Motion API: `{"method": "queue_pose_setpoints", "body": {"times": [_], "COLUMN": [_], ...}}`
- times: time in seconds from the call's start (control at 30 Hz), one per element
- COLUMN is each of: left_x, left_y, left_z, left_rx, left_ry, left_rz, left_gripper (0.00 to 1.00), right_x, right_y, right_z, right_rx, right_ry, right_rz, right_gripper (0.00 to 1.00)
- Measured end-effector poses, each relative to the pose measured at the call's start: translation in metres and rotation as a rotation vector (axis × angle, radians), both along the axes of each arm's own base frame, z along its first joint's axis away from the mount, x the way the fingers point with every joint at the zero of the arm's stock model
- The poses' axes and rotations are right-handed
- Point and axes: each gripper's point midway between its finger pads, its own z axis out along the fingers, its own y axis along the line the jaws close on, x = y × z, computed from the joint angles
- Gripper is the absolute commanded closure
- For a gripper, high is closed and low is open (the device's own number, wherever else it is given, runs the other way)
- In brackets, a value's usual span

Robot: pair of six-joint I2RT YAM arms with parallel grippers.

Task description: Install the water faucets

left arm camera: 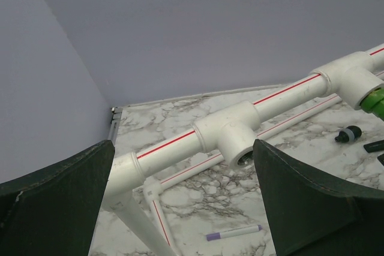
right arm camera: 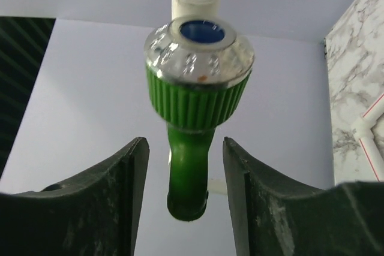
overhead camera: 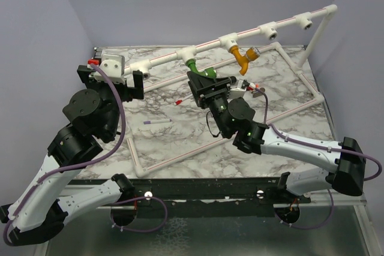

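The green faucet (overhead camera: 194, 64) hangs from a T-socket of the white red-striped pipe frame (overhead camera: 162, 58). Its edge shows in the left wrist view (left arm camera: 377, 100). My right gripper (overhead camera: 204, 76) is open, its jaws on either side of the green faucet (right arm camera: 195, 88) with a gap on each side in the right wrist view (right arm camera: 185, 145). The mustard-orange faucet (overhead camera: 243, 57) hangs from the socket to the right of it. My left gripper (overhead camera: 111, 75) is open and empty at the pipe's left end (left arm camera: 183, 148), near an empty T-socket (left arm camera: 237, 148).
A purple pen (overhead camera: 157, 122) lies on the marble table, also in the left wrist view (left arm camera: 234, 232). A red pen (overhead camera: 180, 101) lies left of the right gripper and another pen (overhead camera: 255, 87) to its right. The frame's low pipes (overhead camera: 180, 154) cross the table.
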Motion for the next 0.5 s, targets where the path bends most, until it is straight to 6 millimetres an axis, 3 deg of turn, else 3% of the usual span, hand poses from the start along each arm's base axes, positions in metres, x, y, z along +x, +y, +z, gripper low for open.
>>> {"method": "queue_pose_setpoints", "body": {"times": [0.2,0.5], "left_x": [0.000,0.001], "left_y": [0.000,-0.001], "left_z": [-0.001,-0.003], "left_rx": [0.004,0.006], "left_ry": [0.004,0.009], "left_rz": [0.000,0.000], "left_gripper": [0.01,0.01], "right_x": [-0.012,-0.027], "right_y": [-0.003,-0.026], "right_z": [0.006,0.010], "right_rx": [-0.083,-0.201], "right_ry": [-0.055,-0.091], "right_rz": [0.035,0.046], "right_gripper": [0.26,0.22]}}
